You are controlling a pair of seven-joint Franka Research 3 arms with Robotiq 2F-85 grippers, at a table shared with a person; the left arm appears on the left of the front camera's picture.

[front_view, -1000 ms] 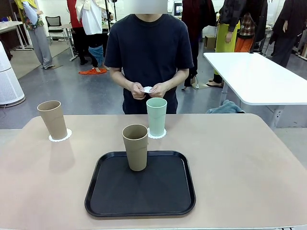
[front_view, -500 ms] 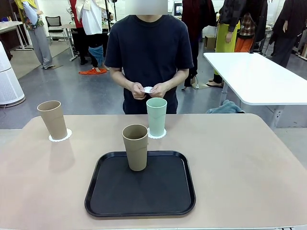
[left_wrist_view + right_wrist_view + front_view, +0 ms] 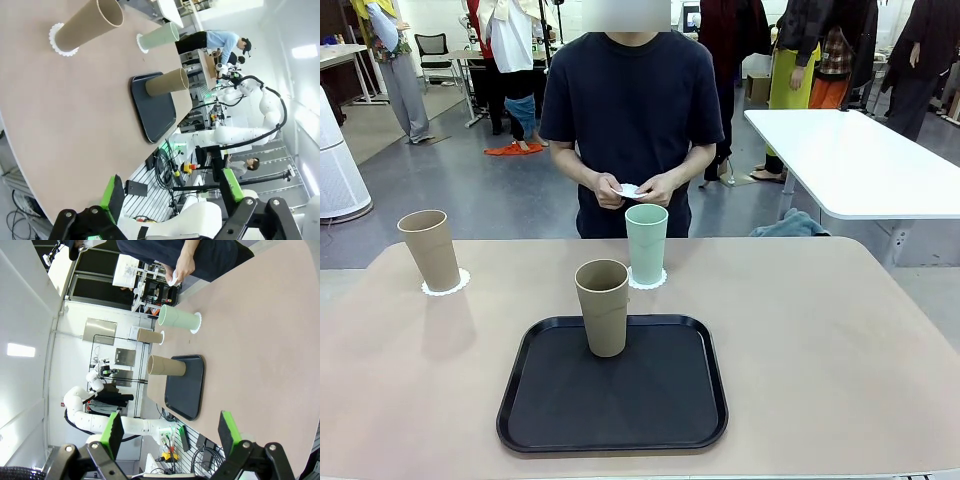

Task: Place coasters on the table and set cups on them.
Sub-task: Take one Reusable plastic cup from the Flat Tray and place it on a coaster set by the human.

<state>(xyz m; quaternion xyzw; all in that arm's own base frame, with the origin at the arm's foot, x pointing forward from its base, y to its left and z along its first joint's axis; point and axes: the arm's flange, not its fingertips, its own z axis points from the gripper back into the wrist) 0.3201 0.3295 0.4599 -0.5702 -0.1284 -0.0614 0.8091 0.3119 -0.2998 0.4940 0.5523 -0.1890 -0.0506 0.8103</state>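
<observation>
Pincers on both arms are held wide apart and empty: the left pincer and the right pincer are each seen well clear of the cups, with nothing between the green pads of either.

Over the last second the left pincer has been lowered a little and turned, but almost nothing else has been altered. No cup and no coaster has been shifted on the worktop. The third coaster has been turned very slightly in the fingers. It is kept above and beyond the far edge, between the person's right hand and left hand, and it has not been lowered.

Two places are already laid. One tan cup is stood upright on the first coaster near the far left corner. The mint cup is stood on the second coaster at the middle of the far edge. The other tan cup is left upright on the black tray, toward the tray's far rim, and the tray is set at the middle of the near edge.

The task is judged to be about two thirds done and paused. The last coaster must first be laid on bare worktop, probably toward the far right corner. Only then can the cup on the tray be lifted and set on it.
</observation>
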